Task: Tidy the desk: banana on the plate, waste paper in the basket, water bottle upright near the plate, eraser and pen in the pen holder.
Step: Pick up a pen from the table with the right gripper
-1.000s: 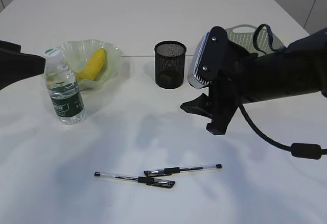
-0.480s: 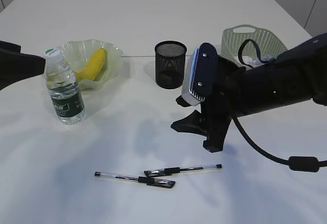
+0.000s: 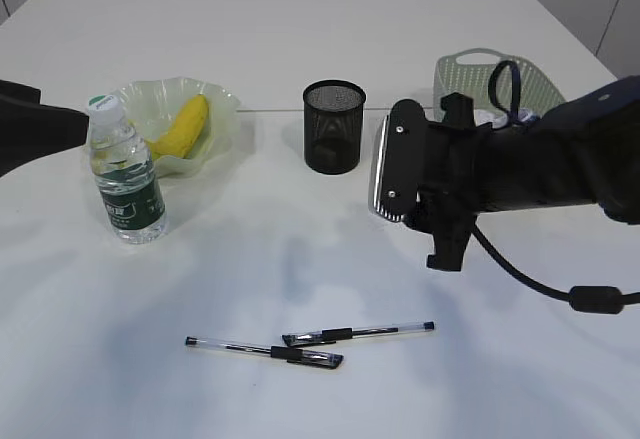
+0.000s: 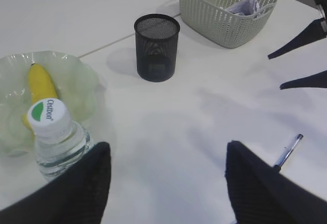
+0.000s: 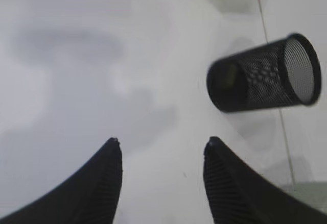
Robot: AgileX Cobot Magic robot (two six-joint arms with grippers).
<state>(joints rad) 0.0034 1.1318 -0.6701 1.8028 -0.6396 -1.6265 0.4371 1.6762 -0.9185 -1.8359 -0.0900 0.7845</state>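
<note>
Banana [image 3: 181, 127] in plate [image 3: 222, 99], water bottle [image 3: 125, 174] upright beside, two pens [image 3: 358, 334] lying flat

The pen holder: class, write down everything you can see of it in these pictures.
The pen holder is a black cylinder cup that looks like metal mesh, with a solid rim and darker base. It stands upright and open-topped on the white desk, between the plate and the basket, touching neither. No gripper touches it. Something small and yellowish shows faintly through the mesh near its bottom; what it is cannot be told.
</note>
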